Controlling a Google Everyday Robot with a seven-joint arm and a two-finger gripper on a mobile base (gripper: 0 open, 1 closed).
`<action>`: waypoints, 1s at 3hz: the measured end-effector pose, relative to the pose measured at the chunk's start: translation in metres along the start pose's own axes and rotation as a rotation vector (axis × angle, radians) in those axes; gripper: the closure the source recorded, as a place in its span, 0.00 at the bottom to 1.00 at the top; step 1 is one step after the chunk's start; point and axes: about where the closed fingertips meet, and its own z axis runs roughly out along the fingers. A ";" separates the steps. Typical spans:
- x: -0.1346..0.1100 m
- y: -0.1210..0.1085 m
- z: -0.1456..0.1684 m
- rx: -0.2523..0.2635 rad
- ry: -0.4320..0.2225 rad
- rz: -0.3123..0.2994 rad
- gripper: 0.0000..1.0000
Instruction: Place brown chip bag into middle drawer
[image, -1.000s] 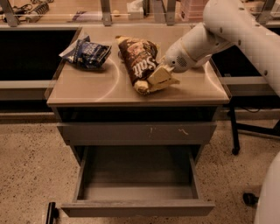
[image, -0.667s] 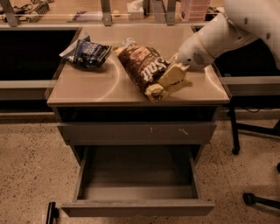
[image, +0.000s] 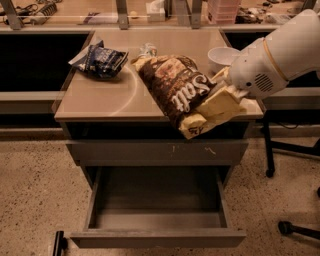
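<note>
The brown chip bag (image: 175, 90), dark and glossy with white "Salt" lettering and a yellow-tan bottom band, hangs tilted over the front right edge of the countertop (image: 100, 102). My gripper (image: 222, 105) comes in from the right on the white arm and is shut on the bag's lower end, holding it above the counter's front edge. The middle drawer (image: 157, 238) is pulled open below, grey with a plain front panel, and its inside is bare. The bag is above and slightly right of the drawer's opening.
A smaller dark blue snack bag (image: 100, 60) lies on the counter's back left. A white bowl (image: 222, 57) sits at the back right behind my arm. The shut top drawer front (image: 157, 150) has small white scratches. Chair legs (image: 295, 227) stand on the floor at right.
The brown chip bag has left the countertop and moved forward and right with my gripper; it now overhangs the front edge. The drawer stays open.
</note>
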 end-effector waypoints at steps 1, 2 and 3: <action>0.000 0.000 0.000 0.000 0.000 0.000 1.00; 0.014 0.016 0.010 0.012 0.008 0.037 1.00; 0.038 0.044 0.024 0.060 -0.032 0.130 1.00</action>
